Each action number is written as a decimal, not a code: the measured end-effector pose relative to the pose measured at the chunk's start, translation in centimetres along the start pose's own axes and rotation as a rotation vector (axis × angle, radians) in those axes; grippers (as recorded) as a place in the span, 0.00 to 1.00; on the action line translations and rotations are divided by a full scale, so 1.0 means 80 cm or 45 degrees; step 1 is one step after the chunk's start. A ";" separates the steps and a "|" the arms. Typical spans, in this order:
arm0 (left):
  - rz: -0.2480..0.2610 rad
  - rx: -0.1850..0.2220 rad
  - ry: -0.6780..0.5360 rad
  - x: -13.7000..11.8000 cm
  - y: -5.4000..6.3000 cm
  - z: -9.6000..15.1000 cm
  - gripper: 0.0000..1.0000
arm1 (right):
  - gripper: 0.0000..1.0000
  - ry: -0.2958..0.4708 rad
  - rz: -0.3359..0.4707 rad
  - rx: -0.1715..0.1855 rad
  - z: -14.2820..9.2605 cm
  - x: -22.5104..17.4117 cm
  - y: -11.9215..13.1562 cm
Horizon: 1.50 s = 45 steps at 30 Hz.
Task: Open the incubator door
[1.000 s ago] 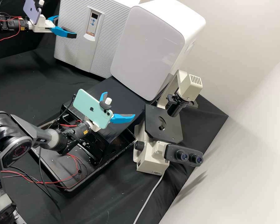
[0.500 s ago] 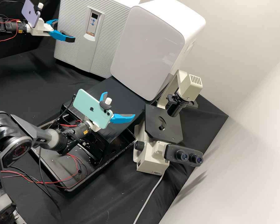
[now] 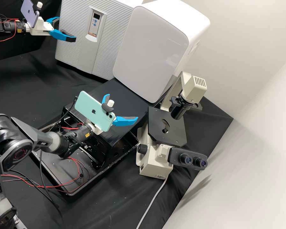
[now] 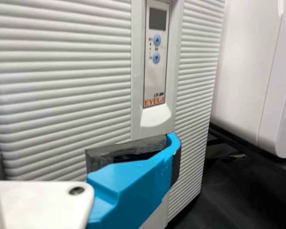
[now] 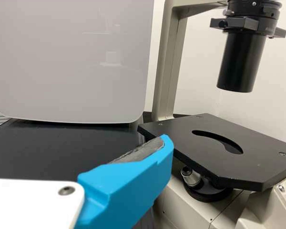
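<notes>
The incubator (image 3: pixel 73 35) is a grey ribbed box with its door closed at the back left. Under its control panel (image 4: pixel 156 57) is a pale recessed grip (image 4: pixel 156 117). In the high view the left gripper (image 3: pixel 66 31) stands open before the door's left part, holding nothing. From its wrist camera, the left gripper (image 4: pixel 86 153) has one blue finger (image 4: pixel 133 183) in front of the door, below the grip; contact cannot be told. The right gripper (image 3: pixel 122 107) is open and empty above the black stand; in its wrist view, the right gripper (image 5: pixel 81 150) faces the white cabinet and microscope.
A glossy white cabinet (image 3: pixel 151 47) stands right of the incubator. In front of it is a microscope (image 3: pixel 166 127), its stage close to the right gripper's finger. A black tray (image 3: pixel 58 165) and loose cables lie under the right arm.
The left gripper has shifted slightly left and down in the high view, its fingers staying open. The right arm has kept still, and the incubator door looks the same.
</notes>
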 end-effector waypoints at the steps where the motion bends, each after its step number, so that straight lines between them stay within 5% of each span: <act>1: 0.003 -0.002 0.000 0.000 0.001 0.000 0.00 | 1.00 0.000 0.000 0.000 0.000 0.000 0.000; 45: 0.059 -0.137 0.064 -0.008 -0.004 -0.007 0.00 | 1.00 0.000 0.000 0.000 0.000 0.000 0.000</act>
